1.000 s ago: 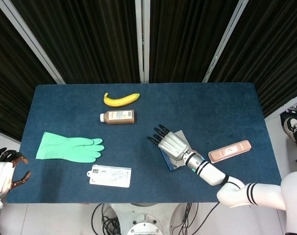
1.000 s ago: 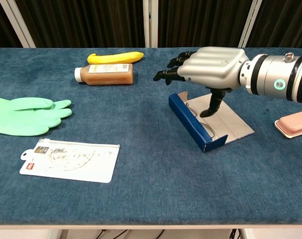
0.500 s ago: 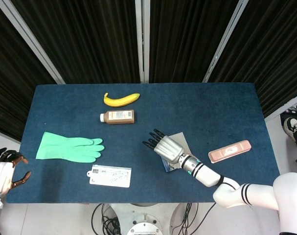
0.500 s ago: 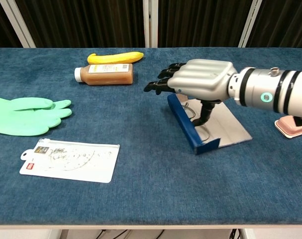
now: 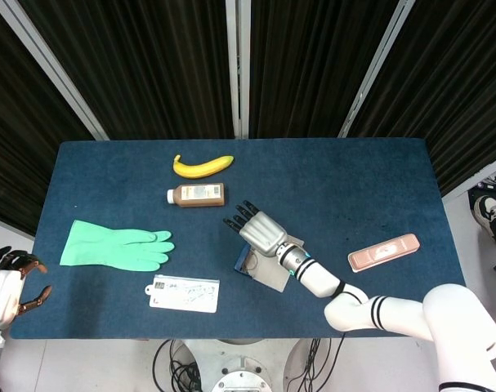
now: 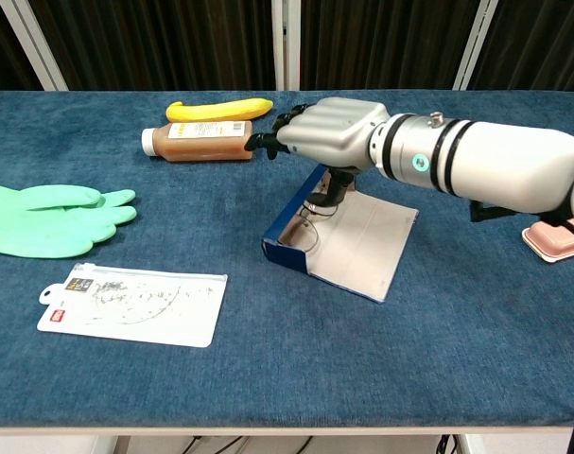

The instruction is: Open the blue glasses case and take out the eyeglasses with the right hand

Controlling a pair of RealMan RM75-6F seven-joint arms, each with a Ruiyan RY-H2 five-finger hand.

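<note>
Right hand (image 6: 329, 132) hovers palm-down over the open blue glasses case (image 6: 294, 227), fingers stretched toward the brown bottle (image 6: 197, 142), thumb dipping into the case where the eyeglasses (image 6: 310, 216) lie; whether it grips them cannot be told. Left hand (image 5: 4, 282) rests off the table's (image 5: 370, 188) left edge, fingers loosely curled, empty.

The right hand (image 6: 329, 132) has a shiny silver back with ridges and black fingers (image 6: 265, 143). Its arm is smooth and white, with black rings and a small round green light near the wrist. The left hand (image 5: 2, 286) is silver and white with dark fingers.
</note>
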